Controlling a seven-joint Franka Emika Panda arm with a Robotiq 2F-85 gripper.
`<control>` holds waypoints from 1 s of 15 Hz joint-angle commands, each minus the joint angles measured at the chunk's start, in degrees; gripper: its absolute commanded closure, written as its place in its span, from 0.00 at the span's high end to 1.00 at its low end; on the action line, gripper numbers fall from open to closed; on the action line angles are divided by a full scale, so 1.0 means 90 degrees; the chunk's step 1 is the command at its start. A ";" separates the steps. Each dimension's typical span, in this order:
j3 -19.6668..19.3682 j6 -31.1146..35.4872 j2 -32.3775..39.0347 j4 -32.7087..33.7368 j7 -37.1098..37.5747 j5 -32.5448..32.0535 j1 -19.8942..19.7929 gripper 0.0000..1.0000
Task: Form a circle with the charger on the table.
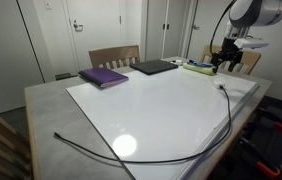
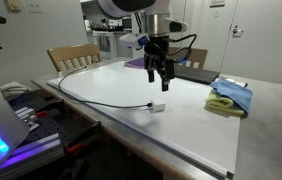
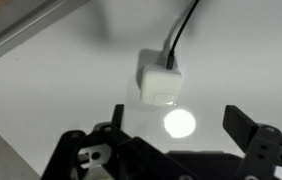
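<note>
At the bottom of the wrist view the jaws stood spread wide, holding nothing. Just above them the charger's white plug block [image 3: 161,85] lay flat on the glossy bench [image 3: 41,95], its cable [image 3: 183,28] leaving at the upper right. Likely troubles: the block could skid on the slick panel as the jaws closed. The long cable [image 1: 151,158], sweeping along the lower edge of the frame near the grey rim, might slip off or spring back out of a circle when dragged. In an exterior view a blue and yellow cloth [image 2: 229,97] lay near the plug's right, possibly obstructing. Farther back sat a laptop [image 1: 154,67] and a purple book [image 1: 103,76], side by side.
</note>
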 commanded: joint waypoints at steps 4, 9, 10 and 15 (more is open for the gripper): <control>0.0185 0.0367 0.0657 0.0204 -0.0467 0.0462 -0.0154 1.00; 0.0277 0.0447 0.1001 0.0312 -0.0565 0.0854 -0.0244 1.00; 0.0266 0.0420 0.1021 0.0325 -0.0568 0.0853 -0.0262 1.00; 0.0220 0.0398 0.1178 0.0397 -0.0480 0.0830 -0.0367 1.00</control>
